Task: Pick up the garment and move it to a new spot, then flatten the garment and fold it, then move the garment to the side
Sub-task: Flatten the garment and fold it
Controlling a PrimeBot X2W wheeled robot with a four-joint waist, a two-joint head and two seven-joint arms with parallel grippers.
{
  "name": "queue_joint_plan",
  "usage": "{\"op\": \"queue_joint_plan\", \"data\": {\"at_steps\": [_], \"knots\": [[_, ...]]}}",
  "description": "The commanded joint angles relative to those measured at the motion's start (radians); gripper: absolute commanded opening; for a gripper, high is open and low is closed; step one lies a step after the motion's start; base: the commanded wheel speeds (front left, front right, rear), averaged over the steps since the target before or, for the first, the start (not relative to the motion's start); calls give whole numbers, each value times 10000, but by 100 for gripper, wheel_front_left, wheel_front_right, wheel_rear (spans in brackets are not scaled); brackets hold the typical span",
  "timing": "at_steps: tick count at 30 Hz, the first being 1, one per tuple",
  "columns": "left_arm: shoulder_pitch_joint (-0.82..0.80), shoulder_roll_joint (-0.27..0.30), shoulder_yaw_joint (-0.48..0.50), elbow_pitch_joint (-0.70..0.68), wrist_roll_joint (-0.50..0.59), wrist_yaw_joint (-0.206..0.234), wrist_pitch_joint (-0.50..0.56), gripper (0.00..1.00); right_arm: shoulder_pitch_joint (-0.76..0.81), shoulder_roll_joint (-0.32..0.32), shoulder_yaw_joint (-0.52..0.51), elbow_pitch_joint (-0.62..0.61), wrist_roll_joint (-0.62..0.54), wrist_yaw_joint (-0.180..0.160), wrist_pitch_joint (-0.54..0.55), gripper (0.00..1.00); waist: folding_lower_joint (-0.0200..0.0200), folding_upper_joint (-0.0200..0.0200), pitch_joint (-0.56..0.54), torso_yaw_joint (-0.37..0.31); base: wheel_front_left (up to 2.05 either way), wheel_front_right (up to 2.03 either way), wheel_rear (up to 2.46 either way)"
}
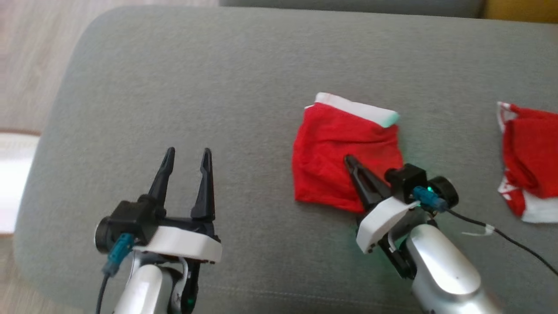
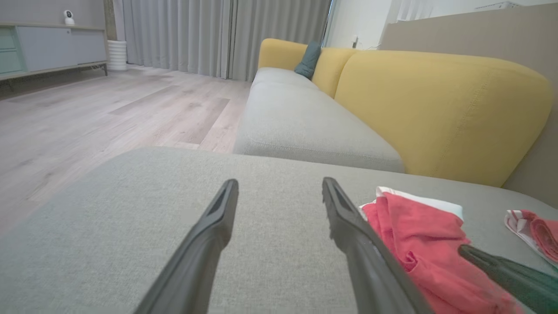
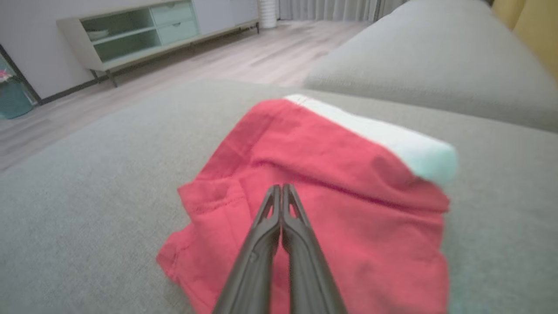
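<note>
The garment (image 1: 340, 148) is a folded red piece with a white band along its far edge, lying on the grey cushion (image 1: 218, 87). My right gripper (image 1: 348, 159) is shut, its tips pressed together low over the garment's near half (image 3: 331, 174). In the right wrist view the fingers (image 3: 280, 188) meet with no cloth showing between them. My left gripper (image 1: 188, 152) hovers open over bare cushion to the left, well apart from the garment. In the left wrist view its fingers (image 2: 279, 183) are spread, with the garment (image 2: 414, 231) to their right.
A second red and white cloth (image 1: 529, 161) lies at the cushion's right edge. A cable (image 1: 501, 233) trails from the right wrist. The cushion's rounded left edge drops to a wooden floor (image 1: 30, 56). A yellow-backed sofa (image 2: 436, 104) stands beyond.
</note>
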Motion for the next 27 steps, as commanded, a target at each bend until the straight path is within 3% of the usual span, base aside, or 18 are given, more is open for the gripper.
{"op": "queue_joint_plan", "data": {"at_steps": [1, 7, 18, 22, 27], "knots": [[-344, 28, 260, -221, -21, 39, -61, 100, -362, 73, 265, -101, 52, -7, -8, 0, 0, 0, 149, 264, 0, 0, 0], [-297, 28, 215, -117, -57, 129, -61, 100, -781, 133, 900, 1078, 851, -7, 173, 0, 0, 0, 154, 506, 0, 0, 0], [-310, 28, 210, -102, -117, 204, -61, 100, -804, -10, 3343, 1097, 2529, -7, 546, 0, 0, 0, -14, 210, 0, 0, 0], [-309, 28, 188, -74, -107, 193, -61, 100, -1236, -211, 2884, 896, 2683, -7, 159, 0, 0, 0, 3, 137, 0, 0, 0], [-278, 28, 175, -41, -64, 158, -61, 100, -1699, -355, 1575, 885, 2314, -7, -79, 0, 0, 0, 17, 137, 0, 0, 0]]}}
